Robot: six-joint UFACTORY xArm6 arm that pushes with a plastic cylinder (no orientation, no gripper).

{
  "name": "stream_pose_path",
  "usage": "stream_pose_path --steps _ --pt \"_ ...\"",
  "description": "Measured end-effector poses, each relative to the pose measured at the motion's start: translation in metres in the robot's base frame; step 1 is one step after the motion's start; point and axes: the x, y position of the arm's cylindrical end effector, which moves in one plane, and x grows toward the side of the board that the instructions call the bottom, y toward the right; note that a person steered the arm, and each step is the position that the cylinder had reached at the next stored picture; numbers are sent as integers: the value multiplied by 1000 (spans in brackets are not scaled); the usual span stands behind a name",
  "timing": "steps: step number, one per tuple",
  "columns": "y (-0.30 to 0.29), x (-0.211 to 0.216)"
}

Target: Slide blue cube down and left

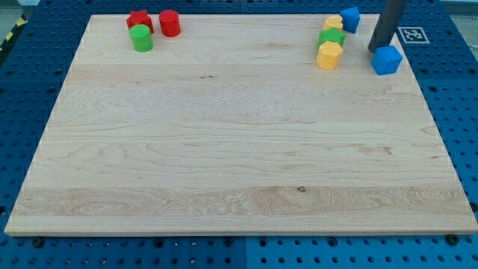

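The blue cube [387, 60] sits near the board's top right corner. My tip [376, 49] stands just at its upper left, touching or nearly touching it. A second, smaller blue block [349, 18] lies further up and left, by the board's top edge. Left of the cube stands a tight group: a yellow block [333, 24], a green block [331, 36] below it and a yellow hexagonal block [328, 55] lowest.
At the top left are a red block [139, 20], a red cylinder [169, 23] and a green cylinder [141, 38]. The wooden board [239, 149] lies on a blue perforated table. A black-and-white marker tag [412, 34] sits beyond the board's top right corner.
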Motion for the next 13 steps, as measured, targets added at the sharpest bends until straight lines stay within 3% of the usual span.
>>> stream_pose_path --steps 8,13 --pt "51 59" --pt "-46 113"
